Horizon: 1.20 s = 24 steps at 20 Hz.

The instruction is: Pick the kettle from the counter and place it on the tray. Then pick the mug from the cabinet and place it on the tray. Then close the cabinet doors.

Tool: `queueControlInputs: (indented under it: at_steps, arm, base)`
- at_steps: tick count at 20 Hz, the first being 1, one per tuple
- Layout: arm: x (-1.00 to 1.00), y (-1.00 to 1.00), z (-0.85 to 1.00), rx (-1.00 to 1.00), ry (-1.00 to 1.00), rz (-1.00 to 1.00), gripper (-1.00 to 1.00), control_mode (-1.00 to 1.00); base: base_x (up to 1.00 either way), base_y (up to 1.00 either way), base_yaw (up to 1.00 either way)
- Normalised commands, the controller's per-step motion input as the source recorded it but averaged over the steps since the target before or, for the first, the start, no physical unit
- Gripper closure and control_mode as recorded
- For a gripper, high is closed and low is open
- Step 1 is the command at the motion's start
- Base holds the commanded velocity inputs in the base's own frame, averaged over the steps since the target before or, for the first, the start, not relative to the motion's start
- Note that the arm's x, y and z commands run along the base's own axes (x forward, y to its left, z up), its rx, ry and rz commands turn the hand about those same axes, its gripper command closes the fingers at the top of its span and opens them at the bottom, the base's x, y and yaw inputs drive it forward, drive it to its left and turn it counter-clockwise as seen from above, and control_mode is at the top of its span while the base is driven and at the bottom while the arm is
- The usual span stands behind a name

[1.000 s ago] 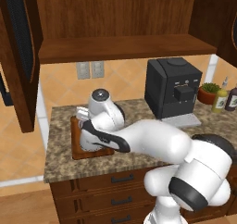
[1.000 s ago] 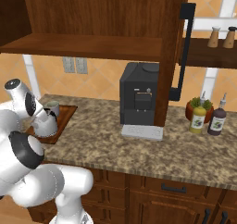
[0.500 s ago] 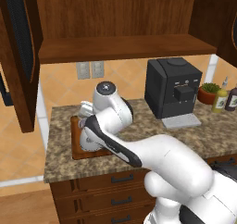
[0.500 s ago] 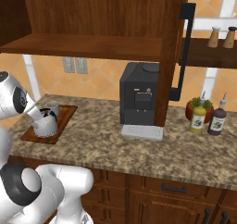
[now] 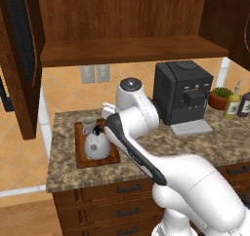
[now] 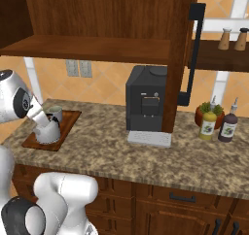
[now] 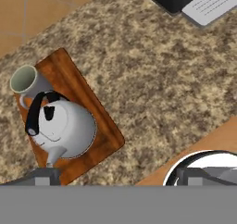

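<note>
Kettle (image 7: 65, 128) and mug (image 7: 27, 81) sit side by side on the tray (image 7: 104, 135) on the counter (image 7: 157, 79). The arm bends over it, gripper (image 7: 118, 177) raised above the counter, pointing down, jaws spread wide and empty.

arm (image 5: 185, 181): glossy white rounded shells | joints: dark grey caps and black seams | cables, markings: none visible

The arm has lifted off the tray (image 5: 114, 158), uncovering the kettle (image 5: 97, 144) and mug (image 5: 88, 125).
</note>
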Motion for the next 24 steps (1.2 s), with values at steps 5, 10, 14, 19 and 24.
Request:
queueControlInputs:
  at_steps: [5, 10, 14, 19, 24]
  arm:
    - [-0.1, -0.7, -0.15, -0.04, 0.01, -0.01, -1.0, -1.0]
    - [0.02, -0.89, -0.17, 0.0, -0.02, 0.03, -1.0, -1.0]
    - [-0.22, -0.98, 0.0, 0.0, -0.15, 0.0, -1.0, -1.0]
    - [-0.34, -0.96, -0.03, 0.0, -0.24, 0.0, -1.0, -1.0]
    - [-0.4, -0.87, -0.25, 0.0, -0.24, 0.0, -1.0, -1.0]
  base:
    - [0.0, 0.0, 0.0]
    - [0.0, 0.0, 0.0]
    - [0.0, 0.0, 0.0]
    - [0.0, 0.0, 0.0]
    - [0.0, 0.0, 0.0]
